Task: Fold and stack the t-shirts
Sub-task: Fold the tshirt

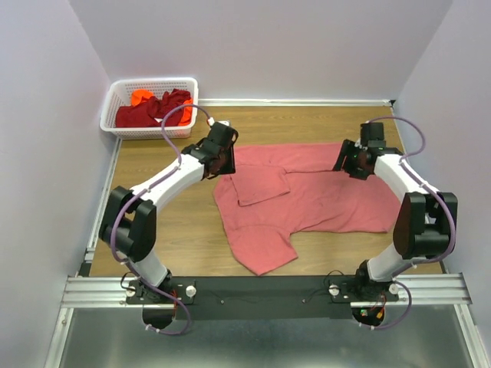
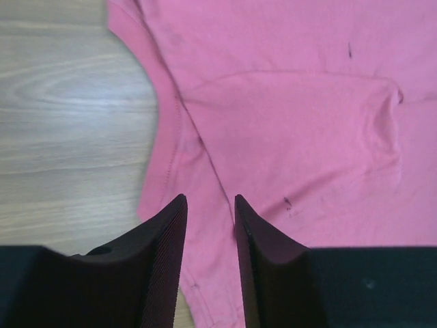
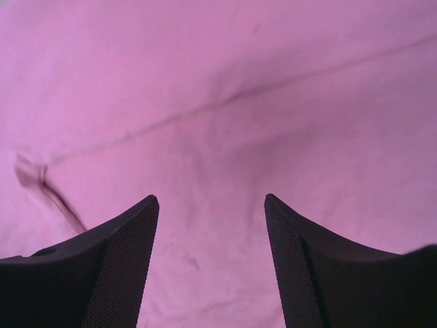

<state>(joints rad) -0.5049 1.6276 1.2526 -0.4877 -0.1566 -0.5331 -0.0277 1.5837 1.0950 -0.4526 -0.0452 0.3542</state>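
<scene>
A large salmon-pink t-shirt [image 1: 322,199] lies spread on the wooden table, with one sleeve folded over its left part. My left gripper [image 1: 223,162] hovers over the shirt's upper left edge. In the left wrist view the left gripper [image 2: 208,199] has its jaws a narrow gap apart, with a seam and hem of the shirt [image 2: 293,123] below them. My right gripper [image 1: 345,162] is over the shirt's upper right part. In the right wrist view the right gripper [image 3: 210,198] is wide open and empty above the flat cloth [image 3: 218,82]. A dark red shirt [image 1: 149,113] and a bright orange shirt [image 1: 141,97] lie crumpled in the basket.
A white lattice basket [image 1: 115,96] stands at the far left corner against the wall. Bare wood [image 1: 176,222] lies left of the pink shirt and shows in the left wrist view [image 2: 68,123]. Walls close in the left, back and right sides.
</scene>
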